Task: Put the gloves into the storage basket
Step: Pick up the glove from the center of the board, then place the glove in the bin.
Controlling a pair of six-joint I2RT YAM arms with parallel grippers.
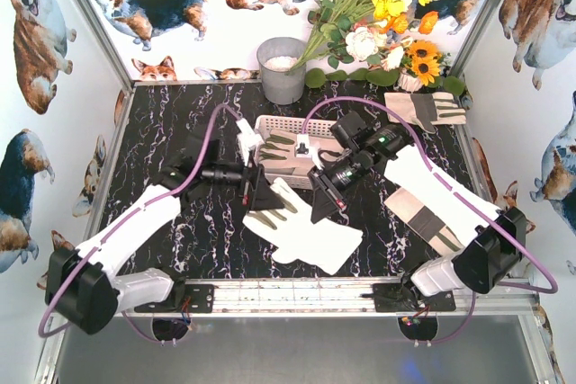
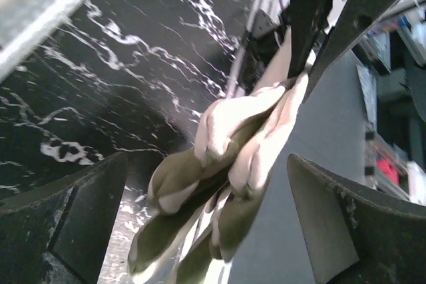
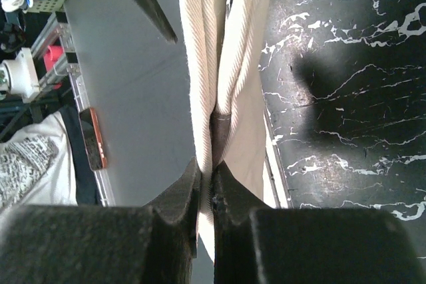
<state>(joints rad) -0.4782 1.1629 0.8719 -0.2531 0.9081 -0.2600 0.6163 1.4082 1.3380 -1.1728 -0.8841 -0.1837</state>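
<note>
gloves (image 1: 306, 231) first, and i count four spots with them from above. the middle glove (image 2: 226, 138) is the one in play: the right gripper (image 1: 326, 200) has its two fingers pinched tight on the cream fabric (image 3: 206, 64), and you can see the cloth squeezed right between the pads (image 3: 180, 197) in the right wrist view. it sits near the front-centre of the black marble table (image 1: 171, 114) in the top view, grey-patched fingers pointing left. in the left wrist view it hangs from that grip with the fingers drooping. can't tell if the tips touch the table. the left gripper (image 1: 256, 182) is spread as wide as it goes, one finger on each side of the drooping glove fingers, touching nothing as far as i can see. the one storage basket (image 1: 310, 125) is just behind both grippers. it has glove material in it (image 1: 277, 141), grey patches showing, but i can't tell if that's one glove or more. a third glove (image 1: 430, 218) lies flat under the right arm, and a fourth (image 1: 434, 110) is in the back right corner by the flowers (image 1: 378, 6). one grey bucket (image 1: 282, 69) stands behind the basket.
</note>
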